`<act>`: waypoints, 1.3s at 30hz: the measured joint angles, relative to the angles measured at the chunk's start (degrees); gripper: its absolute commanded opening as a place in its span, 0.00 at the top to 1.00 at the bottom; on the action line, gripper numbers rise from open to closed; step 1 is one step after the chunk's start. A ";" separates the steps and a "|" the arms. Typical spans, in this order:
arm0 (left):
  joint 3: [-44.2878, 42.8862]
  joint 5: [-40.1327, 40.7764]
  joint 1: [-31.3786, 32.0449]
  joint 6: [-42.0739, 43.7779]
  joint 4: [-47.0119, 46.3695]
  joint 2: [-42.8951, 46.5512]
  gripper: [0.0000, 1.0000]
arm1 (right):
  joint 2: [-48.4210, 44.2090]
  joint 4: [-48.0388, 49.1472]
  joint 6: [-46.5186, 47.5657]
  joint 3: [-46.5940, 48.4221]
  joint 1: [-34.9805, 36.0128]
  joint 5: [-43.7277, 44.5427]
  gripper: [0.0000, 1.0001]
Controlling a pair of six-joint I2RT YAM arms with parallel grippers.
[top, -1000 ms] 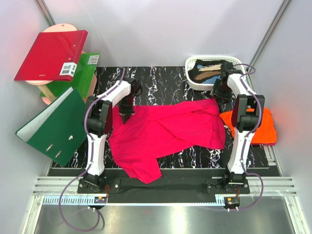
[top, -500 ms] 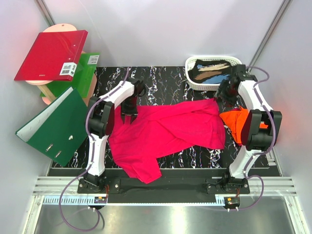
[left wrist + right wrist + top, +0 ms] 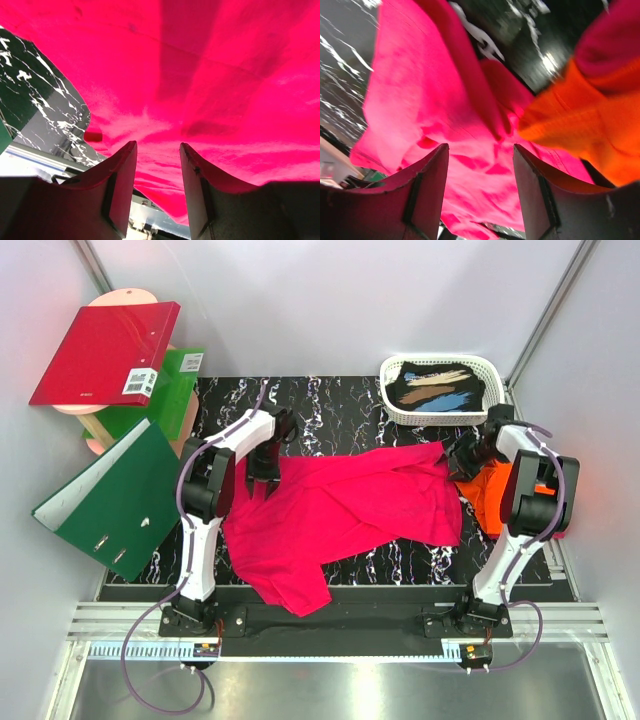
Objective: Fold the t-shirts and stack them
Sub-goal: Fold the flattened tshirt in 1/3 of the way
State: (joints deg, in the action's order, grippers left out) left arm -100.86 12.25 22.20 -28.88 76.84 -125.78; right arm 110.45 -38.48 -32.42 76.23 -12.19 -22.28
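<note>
So the right gripper point(image 3: 463, 455) isn't sitting up by the white basket point(image 3: 392, 405) like it was a second ago. It's swinging down to the near side of it and ending up right where the pink shirt point(image 3: 340, 510) is meeting the orange shirt point(image 3: 487, 495). Its jaws are standing apart with nothing in them. The left gripper point(image 3: 265, 468), well left of the basket, is barely budging, and it's also gaping over pink cloth without pinching it.

I'm guessing both arms are lining up on the pink shirt's far corners for a first fold. The pink one is lying spread out just in front and left of the basket, with its nearest corner spilling over the table point(image 3: 330, 405) edge. The bare marble left of the basket is giving some room, but the orange one is crowding the right arm.
</note>
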 measured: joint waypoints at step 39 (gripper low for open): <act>-1.64 0.04 0.74 0.31 0.04 0.52 0.42 | 3.65 -17.40 8.09 2.16 0.13 -0.20 0.68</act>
State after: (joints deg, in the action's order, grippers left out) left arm -102.50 12.29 22.94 -28.58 76.88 -125.25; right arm 114.10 -55.88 -24.34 78.39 -12.05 -22.48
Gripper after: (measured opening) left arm 0.445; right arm 0.169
